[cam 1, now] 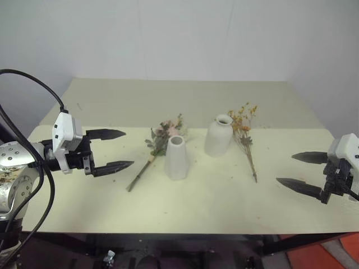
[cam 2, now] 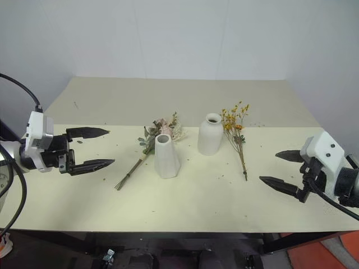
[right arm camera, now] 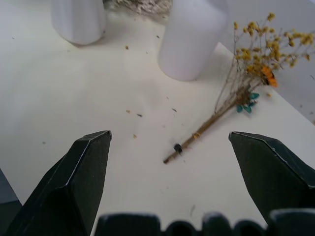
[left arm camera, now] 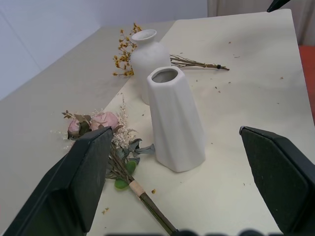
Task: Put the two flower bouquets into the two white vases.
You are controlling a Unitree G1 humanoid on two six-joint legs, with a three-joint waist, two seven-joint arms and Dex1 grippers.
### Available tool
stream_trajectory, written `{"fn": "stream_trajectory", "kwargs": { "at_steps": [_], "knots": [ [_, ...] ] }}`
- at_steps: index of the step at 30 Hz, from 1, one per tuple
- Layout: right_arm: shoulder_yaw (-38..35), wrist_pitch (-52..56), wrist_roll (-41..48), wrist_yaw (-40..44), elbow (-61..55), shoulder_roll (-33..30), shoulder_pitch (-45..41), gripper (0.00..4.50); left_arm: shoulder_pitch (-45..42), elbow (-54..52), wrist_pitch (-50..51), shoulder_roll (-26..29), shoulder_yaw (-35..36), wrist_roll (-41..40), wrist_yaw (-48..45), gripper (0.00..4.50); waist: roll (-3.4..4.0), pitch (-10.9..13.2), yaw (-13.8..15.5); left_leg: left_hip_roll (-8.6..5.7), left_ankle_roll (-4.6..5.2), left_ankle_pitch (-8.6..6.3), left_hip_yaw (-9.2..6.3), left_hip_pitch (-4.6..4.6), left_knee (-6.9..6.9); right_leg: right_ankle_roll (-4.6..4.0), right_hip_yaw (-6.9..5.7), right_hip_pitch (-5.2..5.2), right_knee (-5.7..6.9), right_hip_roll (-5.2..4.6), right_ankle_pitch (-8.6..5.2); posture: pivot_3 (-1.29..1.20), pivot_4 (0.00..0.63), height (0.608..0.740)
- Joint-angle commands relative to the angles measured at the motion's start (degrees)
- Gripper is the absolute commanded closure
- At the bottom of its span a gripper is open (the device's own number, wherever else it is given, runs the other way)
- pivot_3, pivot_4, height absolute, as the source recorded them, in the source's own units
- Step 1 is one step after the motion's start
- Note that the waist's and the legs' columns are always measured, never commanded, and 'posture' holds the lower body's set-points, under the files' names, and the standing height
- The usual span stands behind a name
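Two white vases stand upright mid-table: a tall tapered vase (cam 1: 176, 157) and, to its right, a rounder vase (cam 1: 219, 135) with a short neck. The pink rose bouquet (cam 1: 160, 140) lies flat just left of the tapered vase, stems toward the front. Flat on the table right of the round vase lies the yellow-orange dried bouquet (cam 1: 244, 132). My left gripper (cam 1: 119, 150) hovers open at the left, pointing toward the roses, nothing between its fingers. At the right edge my right gripper (cam 1: 293, 169) is open and empty, pointing toward the dried bouquet's stems (right arm camera: 197, 135).
The cream table (cam 1: 185, 207) has small flower crumbs scattered around the vases. A white wall rises behind its far edge. An orange-red object (cam 1: 331, 255) sits low beyond the table's front right corner.
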Motion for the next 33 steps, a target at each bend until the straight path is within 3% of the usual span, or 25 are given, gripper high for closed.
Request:
{"fn": "stream_trajectory", "kwargs": {
  "at_steps": [1, 12, 16, 21, 25, 33],
  "knots": [
    [-1.37, -1.28, -0.24, 0.67, 0.46, -0.89, -0.97, 0.04, -1.42, -0.77, -0.78, 0.09, 1.15, -1.32, -0.59, 0.00, 0.00, 0.00, -0.02, 0.00, 0.00, 0.00, 0.00, 0.00, 0.00, 0.00, 0.00, 0.00, 0.00, 0.00, 0.00, 0.00, 0.150, 0.740],
    [-2.91, -1.07, -1.57, 0.94, -1.27, -0.14, 1.50, 0.04, -1.58, 0.90, -1.65, -1.07, -0.07, 0.09, -1.37, 0.00, 0.00, 0.00, -0.16, 0.00, 0.00, 0.00, 0.01, 0.00, 0.00, 0.00, 0.01, 0.00, 0.00, 0.00, 0.00, 0.00, 0.150, 0.740],
    [-3.13, 2.86, -0.46, -3.54, -2.17, 0.68, -0.47, 0.04, -3.88, 2.27, -2.56, -1.71, -0.90, 0.42, -1.39, 0.00, 0.00, 0.00, -0.14, -0.01, 0.00, 0.00, 0.01, 0.00, 0.00, 0.00, 0.01, 0.00, 0.00, 0.00, 0.00, 0.00, 0.150, 0.740],
    [4.41, 11.04, -1.13, -12.30, -1.55, -0.81, -8.85, 0.04, -12.21, 7.22, -5.21, -3.81, -6.08, 3.34, -2.80, 0.00, 0.00, -0.01, -0.19, -0.02, 0.00, 0.00, 0.00, 0.03, 0.02, -0.01, 0.01, 0.03, 0.02, 0.00, 0.02, 0.00, 0.150, 0.740],
    [15.06, 17.13, -3.57, -18.32, 4.41, 0.55, -19.13, 0.04, -22.90, 14.42, -6.41, -7.76, -11.72, 5.92, -5.25, 0.00, -0.01, 0.00, -0.18, -0.04, 0.00, 0.01, -0.01, 0.00, 0.04, -0.01, 0.01, 0.04, 0.01, 0.00, 0.02, 0.00, 0.150, 0.740],
    [28.73, 24.67, -11.02, -28.81, 29.73, 12.58, -44.65, 0.04, -35.92, 25.43, -10.70, -14.90, -17.89, 9.95, -10.91, 0.00, 0.10, 0.06, -0.69, -0.06, 0.02, 0.01, -0.03, -0.17, 0.01, -0.10, 0.03, -0.17, 0.02, 0.01, 0.13, 0.00, 0.150, 0.740]
  ]
}}
